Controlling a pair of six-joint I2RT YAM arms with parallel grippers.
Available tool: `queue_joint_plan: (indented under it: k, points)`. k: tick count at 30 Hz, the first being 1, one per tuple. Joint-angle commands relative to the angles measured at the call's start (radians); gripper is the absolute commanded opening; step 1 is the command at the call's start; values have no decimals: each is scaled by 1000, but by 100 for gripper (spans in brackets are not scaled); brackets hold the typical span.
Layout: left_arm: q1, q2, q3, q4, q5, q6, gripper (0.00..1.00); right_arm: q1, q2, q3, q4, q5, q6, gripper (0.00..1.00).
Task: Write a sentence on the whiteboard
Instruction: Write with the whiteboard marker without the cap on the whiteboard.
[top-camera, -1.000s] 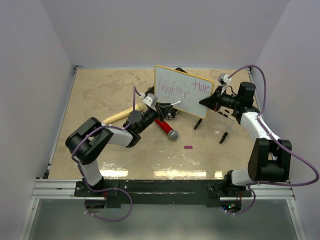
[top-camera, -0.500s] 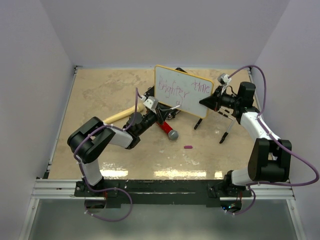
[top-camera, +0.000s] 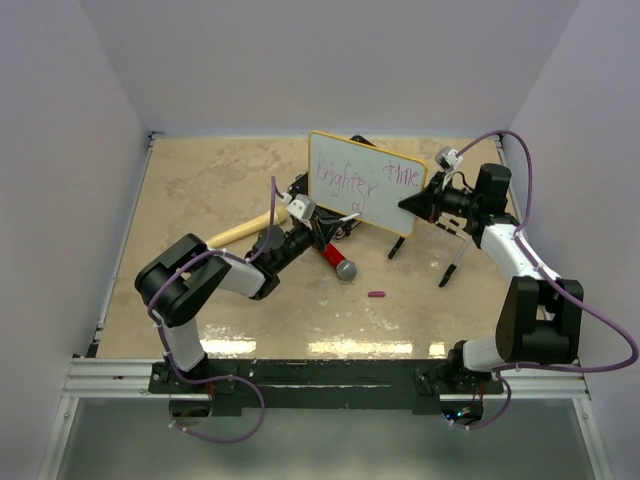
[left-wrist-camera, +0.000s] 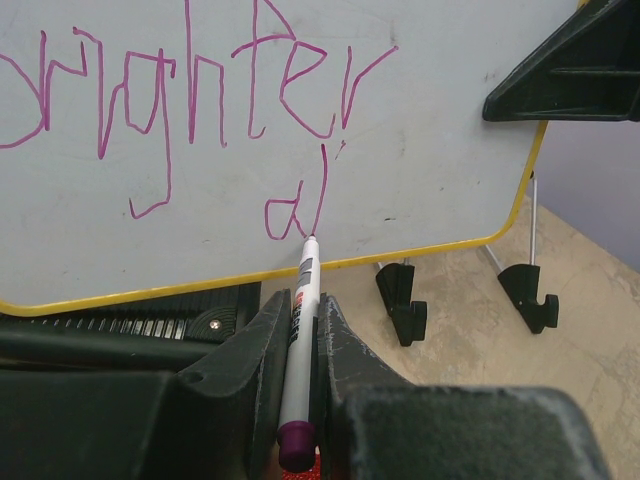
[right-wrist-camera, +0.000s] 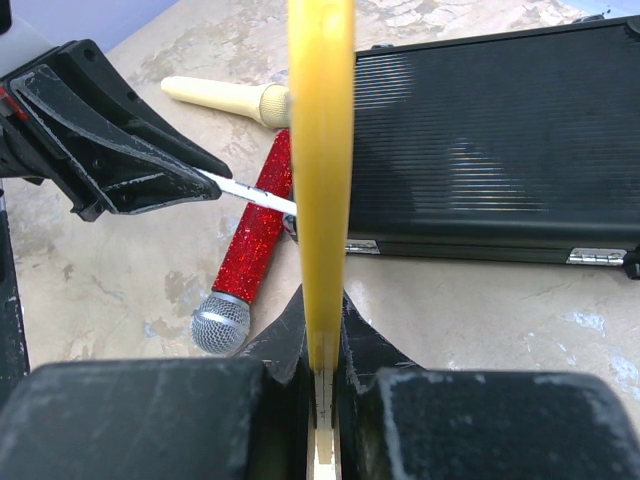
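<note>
Now the whiteboard (top-camera: 362, 183) stands raised on edge over the far middle of the table (top-camera: 200, 180), tilted, its written face turned toward the left arm. The right gripper (top-camera: 410, 204) is clamped shut on the board's right edge, and in the right wrist view its two jaws pinch the thin yellow rim (right-wrist-camera: 321, 150) between them. The left gripper (left-wrist-camera: 303, 310) is closed around a white marker (left-wrist-camera: 297, 350) with a purple end. The marker tip touches the white surface just above the lower rim, at the foot of a fresh stroke (left-wrist-camera: 295, 205). The sentence (left-wrist-camera: 190, 90) runs in purple-magenta scrawl. The left wrist view reads "righter" on the upper line with an "a" and the tall first stroke of a second letter beneath it, and the top view shows a further short word near the board's upper right corner (top-camera: 403, 175), too small to read surely. Two black clip feet (left-wrist-camera: 400, 300) hang from thin legs beyond the board's lower edge. On the table behind the board lies a black case (right-wrist-camera: 500, 140), with a red glitter microphone (right-wrist-camera: 245, 265) and a cream one beside it. A small purple piece (top-camera: 376, 294) rests on the table nearer the arms, well apart from the board
</note>
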Motion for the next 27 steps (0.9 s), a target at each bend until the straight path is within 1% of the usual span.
queue_joint_plan:
  k: [1,11,27]
  points:
    - [-5,-35,42,33,-4,11,0,11,-5,2,3,-46,5,0]
    - [-5,-30,81,20,-2,17,0,11,-5,2,3,-46,5,0]
    - [-3,-35,91,18,10,18,0,10,-7,2,3,-44,5,0]
